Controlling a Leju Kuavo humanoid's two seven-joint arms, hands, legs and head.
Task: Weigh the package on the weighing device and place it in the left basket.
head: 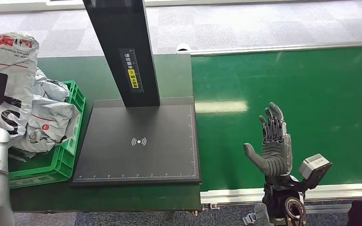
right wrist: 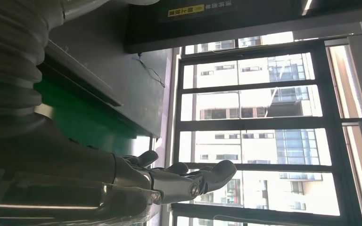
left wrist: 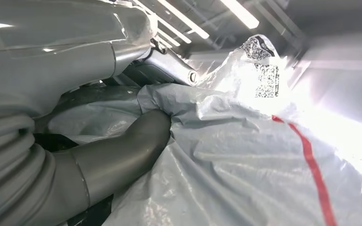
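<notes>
Left hand (left wrist: pixel 108 155) grips grey package (head: pixel 7 80), thumb pressed into crumpled plastic in left wrist view; other fingers hidden behind film. Package held up at far left, above green basket (head: pixel 68 162), apparently clear of it, though overlap is hard to judge. Basket already holds more grey bags (head: pixel 52 120). Black weighing device (head: pixel 139 141) beside basket, platform bare. Right hand (head: pixel 273 143) raised over green belt (head: pixel 311 108), fingers spread wide, holding nothing.
</notes>
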